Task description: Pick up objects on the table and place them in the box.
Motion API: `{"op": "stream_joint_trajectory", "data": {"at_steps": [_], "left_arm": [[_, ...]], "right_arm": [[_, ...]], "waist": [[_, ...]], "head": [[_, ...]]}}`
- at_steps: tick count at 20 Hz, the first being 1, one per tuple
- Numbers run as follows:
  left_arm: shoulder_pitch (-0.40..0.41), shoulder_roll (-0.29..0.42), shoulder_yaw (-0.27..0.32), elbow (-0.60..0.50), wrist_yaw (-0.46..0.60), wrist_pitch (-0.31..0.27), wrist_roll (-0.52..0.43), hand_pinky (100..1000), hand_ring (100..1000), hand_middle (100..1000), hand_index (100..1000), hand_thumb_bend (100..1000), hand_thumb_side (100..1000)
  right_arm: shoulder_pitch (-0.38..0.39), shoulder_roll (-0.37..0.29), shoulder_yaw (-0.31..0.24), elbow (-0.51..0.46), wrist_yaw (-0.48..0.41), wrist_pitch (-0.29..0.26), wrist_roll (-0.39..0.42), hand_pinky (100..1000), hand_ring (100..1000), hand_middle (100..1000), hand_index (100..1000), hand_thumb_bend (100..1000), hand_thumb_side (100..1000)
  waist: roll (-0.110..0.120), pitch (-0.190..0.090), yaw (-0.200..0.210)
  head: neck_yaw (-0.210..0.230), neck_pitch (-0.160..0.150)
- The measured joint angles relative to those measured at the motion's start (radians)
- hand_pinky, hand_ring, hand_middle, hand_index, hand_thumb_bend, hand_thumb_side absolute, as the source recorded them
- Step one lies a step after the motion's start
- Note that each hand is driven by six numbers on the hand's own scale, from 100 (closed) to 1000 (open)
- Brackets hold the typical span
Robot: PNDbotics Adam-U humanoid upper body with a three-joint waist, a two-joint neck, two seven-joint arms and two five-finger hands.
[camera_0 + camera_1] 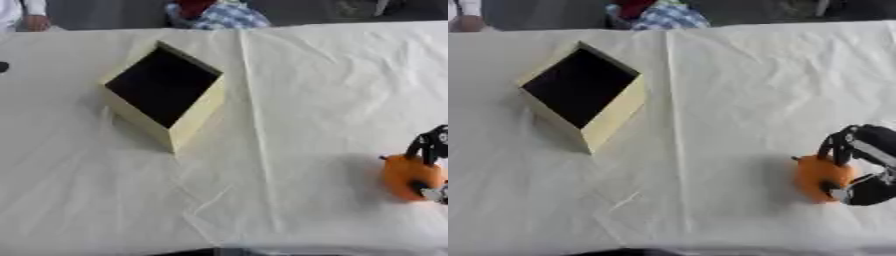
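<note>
One orange round object [820, 179] sits on the white cloth [710, 125] at the right, the right hand [866, 165] curled around it, fingers over its top, thumb below. The box [614, 117] stands well apart.

Creased white tablecloth [306, 75], dark floor [114, 12] beyond.

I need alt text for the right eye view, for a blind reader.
The robot's right hand curls around an orange round object at the right of a table under a white cloth. An open yellow box with a dark inside stands at the upper left.
</note>
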Motion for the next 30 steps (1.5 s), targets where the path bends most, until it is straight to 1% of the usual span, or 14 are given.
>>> {"op": "stream_joint_trajectory", "data": {"at_steps": [3,6,10,13,16,19,23,24,30], "left_arm": [[0.0,-0.004,0.0,0.0,0.0,0.001,-0.002,685,768,770,734,100,796],[0.0,-0.004,0.0,0.0,0.0,0.001,-0.007,685,768,770,734,100,797],[0.0,-0.005,0.0,0.0,0.0,0.003,-0.011,684,768,770,734,100,797],[0.0,-0.005,-0.001,0.0,0.0,0.004,-0.012,683,769,771,734,100,795],[0.0,-0.005,-0.001,0.0,0.0,0.006,-0.013,683,769,770,734,100,794],[0.0,-0.005,-0.001,0.0,0.0,0.006,-0.014,682,769,770,735,100,792],[0.0,-0.005,-0.001,0.0,0.0,0.006,-0.014,681,770,770,736,100,793],[0.0,-0.005,-0.001,0.0,0.0,0.006,-0.014,681,770,770,736,100,794],[-0.002,-0.005,-0.001,0.0,0.001,0.008,-0.015,680,770,769,737,100,793]], "right_arm": [[-0.006,0.0,0.007,0.0,0.024,0.003,-0.011,567,570,385,606,209,100],[-0.006,0.001,0.007,0.0,0.018,-0.007,-0.052,533,545,358,581,146,100],[-0.008,0.001,0.007,0.0,-0.004,-0.008,-0.117,472,508,304,525,117,100],[-0.013,0.001,0.007,0.0,-0.018,-0.003,-0.16,445,495,288,515,115,100],[-0.016,0.002,0.006,0.0,-0.025,-0.008,-0.194,416,482,283,515,111,100],[-0.026,0.002,-0.001,0.0,-0.028,-0.025,-0.222,410,479,294,527,130,100],[-0.053,-0.001,-0.02,0.0,-0.027,-0.058,-0.243,429,488,315,550,178,100],[-0.062,-0.004,-0.027,0.0,-0.026,-0.067,-0.246,438,492,337,554,197,100],[-0.144,-0.045,-0.058,0.0,-0.027,-0.102,-0.257,434,487,413,551,225,100]], "waist": [[0.0,0.001,0.002],[0.0,0.001,0.002],[0.0,0.001,0.002],[0.0,0.001,0.003],[-0.001,0.001,0.003],[-0.001,0.001,0.004],[-0.001,0.0,0.005],[-0.001,0.0,0.006],[-0.01,0.0,0.019]], "head": [[0.0,0.0],[0.0,0.0],[0.0,0.0],[0.0,0.0],[0.0,0.0],[0.0,0.0],[0.0,0.0],[0.0,0.0],[-0.008,0.0]]}}
